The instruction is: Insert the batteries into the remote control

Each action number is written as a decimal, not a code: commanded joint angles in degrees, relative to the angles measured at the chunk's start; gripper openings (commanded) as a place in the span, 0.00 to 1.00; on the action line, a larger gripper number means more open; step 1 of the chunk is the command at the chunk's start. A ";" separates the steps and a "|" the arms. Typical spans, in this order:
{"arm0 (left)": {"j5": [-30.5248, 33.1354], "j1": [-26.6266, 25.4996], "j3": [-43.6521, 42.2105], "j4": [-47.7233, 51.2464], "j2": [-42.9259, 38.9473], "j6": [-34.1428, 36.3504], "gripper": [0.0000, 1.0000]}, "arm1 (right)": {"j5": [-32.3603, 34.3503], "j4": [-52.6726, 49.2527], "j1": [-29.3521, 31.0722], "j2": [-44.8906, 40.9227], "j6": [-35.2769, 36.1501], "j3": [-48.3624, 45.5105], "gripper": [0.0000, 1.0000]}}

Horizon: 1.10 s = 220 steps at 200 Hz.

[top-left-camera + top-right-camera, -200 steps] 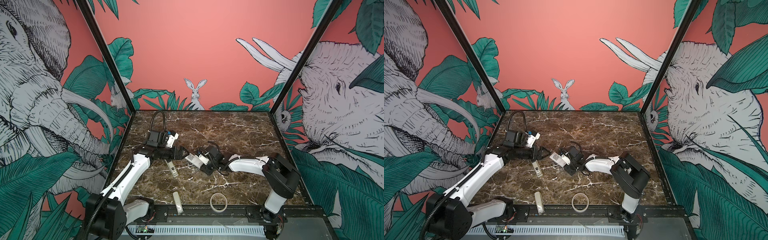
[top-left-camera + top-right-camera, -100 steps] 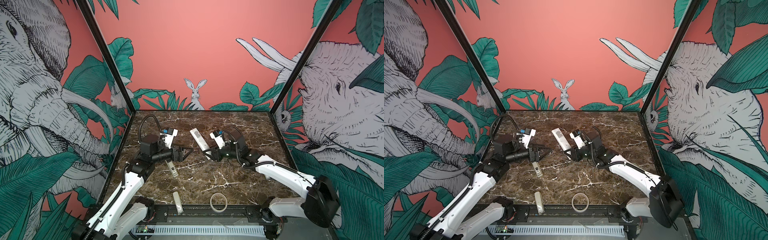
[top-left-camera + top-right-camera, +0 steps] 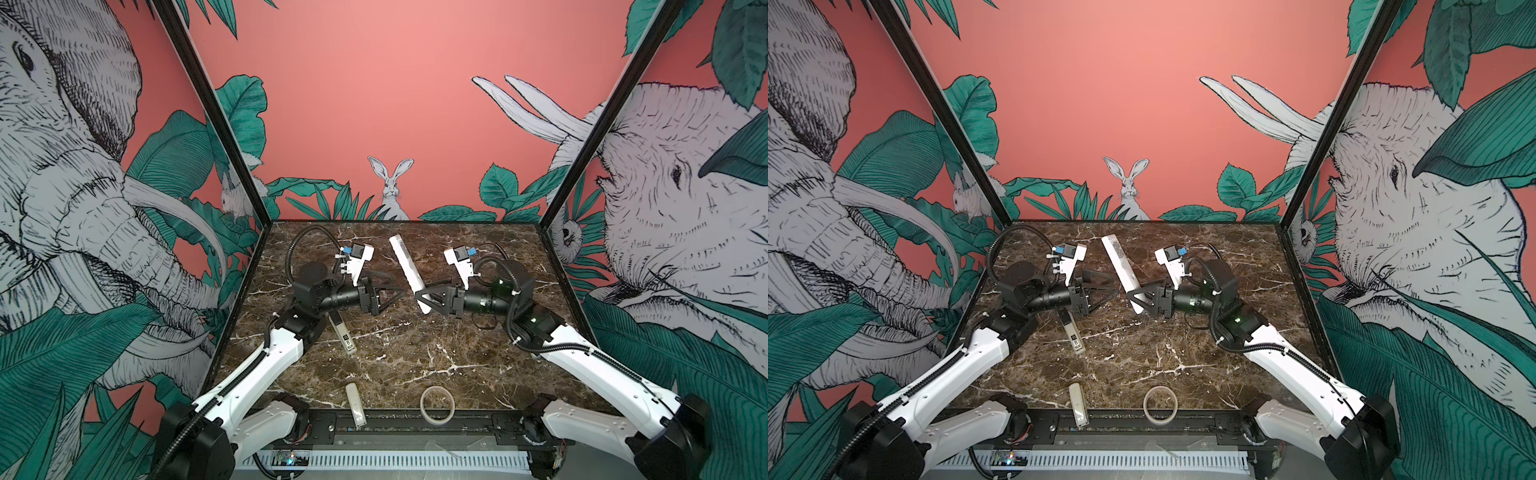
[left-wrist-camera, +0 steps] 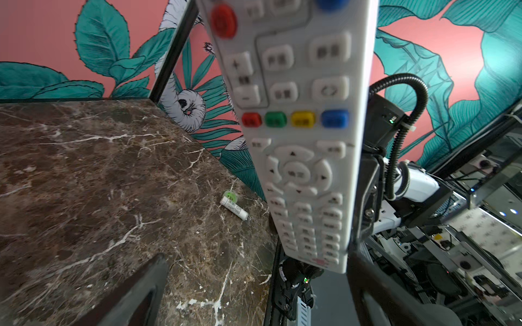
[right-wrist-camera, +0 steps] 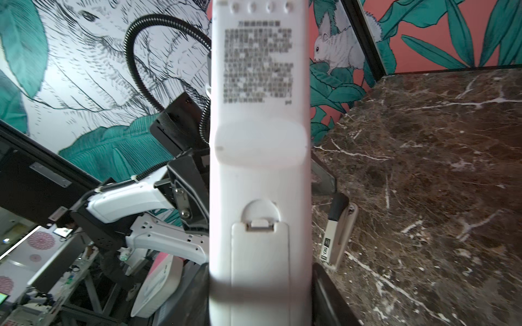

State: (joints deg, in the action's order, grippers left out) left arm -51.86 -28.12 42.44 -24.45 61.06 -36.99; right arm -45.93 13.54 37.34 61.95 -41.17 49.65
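My right gripper [image 3: 424,297] [image 3: 1139,297] is shut on the lower end of the remote control [image 3: 405,266] [image 3: 1120,266], a slim white bar held tilted above the marble table. The right wrist view shows the remote control's [image 5: 260,158] plain back with its battery cover [image 5: 260,254] closed, and the right gripper [image 5: 260,299] clamped on both edges. My left gripper [image 3: 395,291] [image 3: 1111,291] stands open just left of it, facing the button side [image 4: 299,141]. Nothing is between the left gripper's [image 4: 254,304] fingers. Two batteries lie on the table near its right edge.
A grey-white stick with a black-and-white label [image 3: 343,337] [image 5: 339,234] lies under the left arm. A small cream remote [image 3: 355,402] and a tape ring [image 3: 436,405] sit at the front edge of the table [image 3: 415,365]. Patterned walls close three sides.
The right arm has stretched out and lifted the remote control up and back from low over the table. The left arm has risen and its gripper has moved towards the remote.
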 commanded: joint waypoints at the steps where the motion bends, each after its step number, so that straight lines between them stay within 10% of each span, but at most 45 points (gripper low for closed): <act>1: -1.37 -0.15 1.98 -9.98 0.81 -3.57 0.99 | -4.43 13.00 -0.34 -0.22 -7.82 -1.32 0.24; 109: -2.45 -0.44 6.28 -20.85 6.32 -9.41 0.89 | -8.03 26.27 -0.34 2.39 -15.26 -5.61 0.23; 220: -2.88 -0.36 7.02 -22.03 7.02 -9.93 0.32 | -7.99 25.13 -0.35 2.29 -13.61 -6.63 0.31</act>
State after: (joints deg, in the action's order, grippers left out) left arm -55.00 -28.80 48.40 -43.20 68.66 -50.43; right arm -52.97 35.38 36.97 65.14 -52.93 42.76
